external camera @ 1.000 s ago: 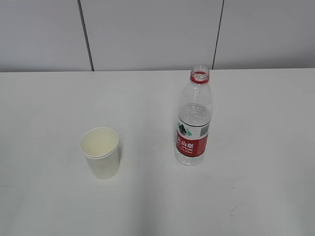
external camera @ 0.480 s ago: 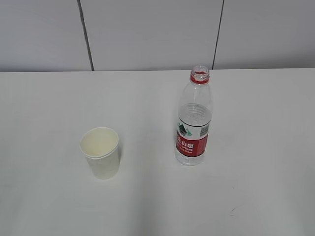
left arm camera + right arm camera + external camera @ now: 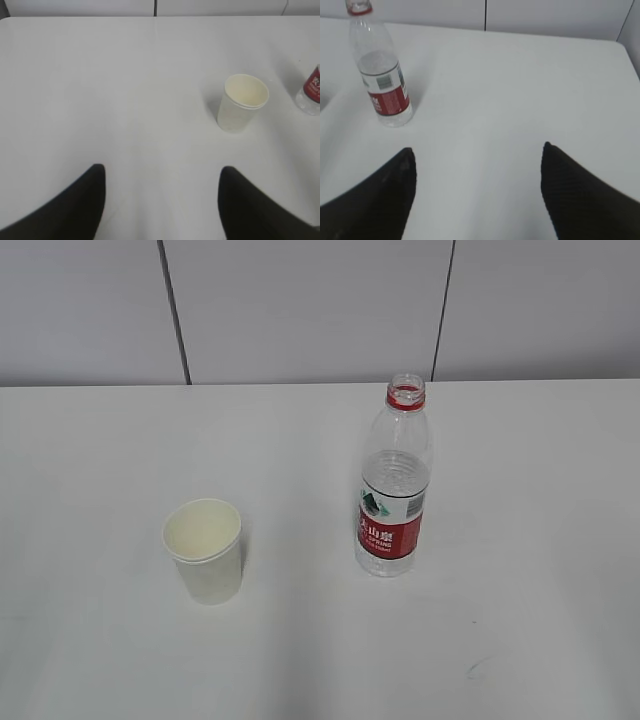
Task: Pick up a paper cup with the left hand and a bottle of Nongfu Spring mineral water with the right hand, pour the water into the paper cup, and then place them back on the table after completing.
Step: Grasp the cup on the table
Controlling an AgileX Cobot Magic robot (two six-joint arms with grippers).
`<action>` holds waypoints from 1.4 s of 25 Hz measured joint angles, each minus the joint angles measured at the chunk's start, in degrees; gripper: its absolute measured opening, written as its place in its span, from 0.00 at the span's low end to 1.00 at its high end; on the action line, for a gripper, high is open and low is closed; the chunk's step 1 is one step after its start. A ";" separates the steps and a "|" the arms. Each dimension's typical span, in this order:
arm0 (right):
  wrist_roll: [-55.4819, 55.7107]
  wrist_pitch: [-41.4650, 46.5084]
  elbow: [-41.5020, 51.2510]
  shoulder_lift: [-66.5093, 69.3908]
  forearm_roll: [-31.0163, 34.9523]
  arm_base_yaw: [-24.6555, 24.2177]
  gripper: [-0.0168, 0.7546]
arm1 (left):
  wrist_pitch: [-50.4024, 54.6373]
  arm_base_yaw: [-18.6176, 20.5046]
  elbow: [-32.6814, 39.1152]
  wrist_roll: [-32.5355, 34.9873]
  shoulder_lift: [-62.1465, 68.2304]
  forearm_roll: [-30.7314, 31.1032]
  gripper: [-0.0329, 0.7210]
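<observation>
- Paper cup (image 3: 203, 551) upright on white table (image 3: 90, 470), open mouth up, left of bottle, well apart.
- Nongfu Spring water bottle (image 3: 393, 483) upright, uncapped, red neck ring, red label, partly filled.
- Left hand (image 3: 162, 180) fingers spread apart, empty, hovering over table, cup ahead and to the right.
- Right hand (image 3: 477, 160) fingers spread apart, empty, bottle ahead at far left.

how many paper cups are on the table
1. The paper cup stands upright on the white table, left of the water bottle and apart from it. No second cup stands beside it.
</observation>
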 joint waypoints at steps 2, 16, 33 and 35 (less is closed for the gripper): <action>-0.38 -3.50 0.00 1.82 0.00 0.00 0.77 | -0.98 0.00 -0.42 0.00 0.00 -0.14 0.64; -3.12 -20.48 2.96 6.33 0.20 0.11 0.77 | -25.79 0.00 3.05 2.54 0.00 -0.14 0.64; -3.12 -36.04 9.36 12.70 3.14 0.11 0.77 | -48.44 0.00 14.34 3.14 4.40 -0.14 0.64; -3.12 -38.35 10.32 13.75 3.14 0.11 0.77 | -50.00 0.00 14.33 3.14 7.03 -0.14 0.64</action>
